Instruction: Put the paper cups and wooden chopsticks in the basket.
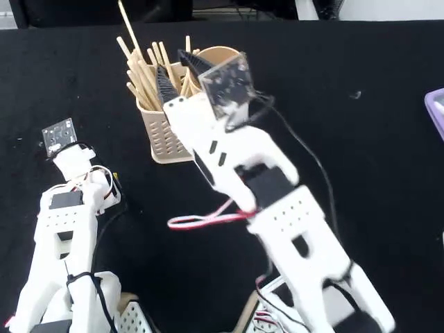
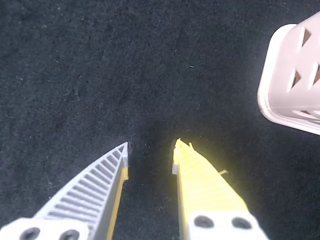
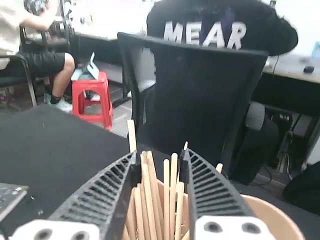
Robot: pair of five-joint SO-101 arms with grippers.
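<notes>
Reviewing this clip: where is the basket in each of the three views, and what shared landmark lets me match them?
High view: the basket stands upper centre on the black table, chopsticks sticking out, the right gripper over it.
Left wrist view: its pale slotted wall sits beyond and to one side of the left gripper.
Right wrist view: its chopsticks rise between the fingers of the right gripper.
Shared landmark: the black table.
</notes>
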